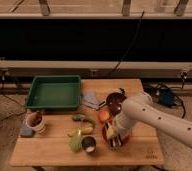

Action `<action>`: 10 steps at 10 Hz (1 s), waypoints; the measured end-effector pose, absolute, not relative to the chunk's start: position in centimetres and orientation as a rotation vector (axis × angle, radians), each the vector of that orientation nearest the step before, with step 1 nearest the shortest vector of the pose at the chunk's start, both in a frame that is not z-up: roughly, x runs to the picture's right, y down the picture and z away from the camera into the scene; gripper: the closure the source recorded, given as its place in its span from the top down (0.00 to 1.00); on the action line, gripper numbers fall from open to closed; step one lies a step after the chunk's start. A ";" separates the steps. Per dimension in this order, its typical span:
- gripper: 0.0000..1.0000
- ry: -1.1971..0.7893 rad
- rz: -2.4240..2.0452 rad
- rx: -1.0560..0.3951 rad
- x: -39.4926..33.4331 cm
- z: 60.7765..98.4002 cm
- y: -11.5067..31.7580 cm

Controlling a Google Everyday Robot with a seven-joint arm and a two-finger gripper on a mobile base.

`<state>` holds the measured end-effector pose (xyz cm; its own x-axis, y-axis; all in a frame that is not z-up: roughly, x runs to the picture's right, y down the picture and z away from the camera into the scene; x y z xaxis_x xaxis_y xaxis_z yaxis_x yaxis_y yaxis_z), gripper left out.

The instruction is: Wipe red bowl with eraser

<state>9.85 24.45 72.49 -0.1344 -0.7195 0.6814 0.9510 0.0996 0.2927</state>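
A wooden table (49, 150) stands before a dark window wall. The end effector (114, 137), closed on the eraser (112, 135), sits over the red bowl (123, 141) near the table's front edge.

White arm's gripper (115, 138) is showing dark over the orange-red red bowl (107, 136); green tray (53, 92), blue-grey cloth (91, 99), apparently maroon bowl (115, 103).

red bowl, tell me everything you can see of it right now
The red bowl is a wide, shallow, round orange-red bowl, looking like terracotta or matte plastic. It sits upright on the wooden table, near the front edge and right of centre. Most of it is hidden by the robot's arm; only its left rim and part of the inside show. The gripper, shut on the eraser, reaches down inside it. A small orange ball lies just behind its rim.
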 end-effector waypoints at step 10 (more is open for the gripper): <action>0.00 -0.747 -1.377 -0.435 19.4 74.0 24.8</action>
